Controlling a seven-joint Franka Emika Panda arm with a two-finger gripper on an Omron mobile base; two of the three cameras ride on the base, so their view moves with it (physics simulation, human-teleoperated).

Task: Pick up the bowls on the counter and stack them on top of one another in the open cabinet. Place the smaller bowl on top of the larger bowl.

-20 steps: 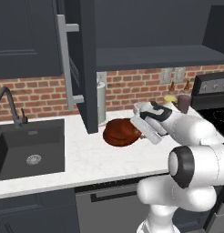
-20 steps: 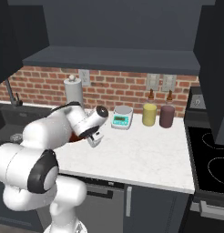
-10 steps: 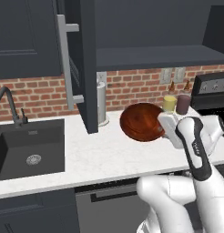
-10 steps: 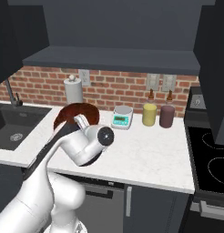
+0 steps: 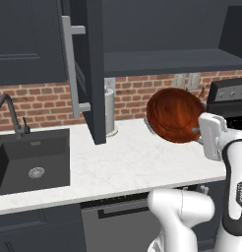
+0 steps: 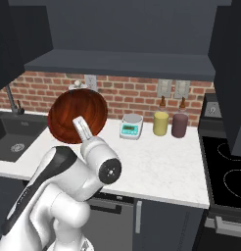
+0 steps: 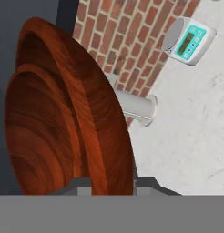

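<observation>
My gripper (image 5: 196,131) is shut on the rim of the larger bowl (image 5: 174,115), a wide glossy reddish-brown bowl. The bowl hangs tilted on edge above the white counter (image 5: 128,162), below and in front of the open cabinet (image 5: 167,61) shelf. From the right, the bowl (image 6: 77,115) faces the camera, and the gripper (image 6: 79,123) clasps its lower edge. In the hand view the bowl (image 7: 63,113) stands edge-on, with the gripper (image 7: 111,184) pinching its rim at the bottom. The smaller bowl sits inside the larger one.
The cabinet door (image 5: 91,74) with its silver bar handle (image 5: 69,69) stands open to the left of the bowl. A white cylinder (image 5: 109,110) stands by the brick wall. A scale (image 6: 131,126), two jars (image 6: 160,122), a sink (image 5: 29,162) and a stove (image 6: 225,171) share the counter.
The bowl left the counter in my gripper, rose toward the cabinet shelf and tipped from flat onto its edge. The arm swung up with it.
</observation>
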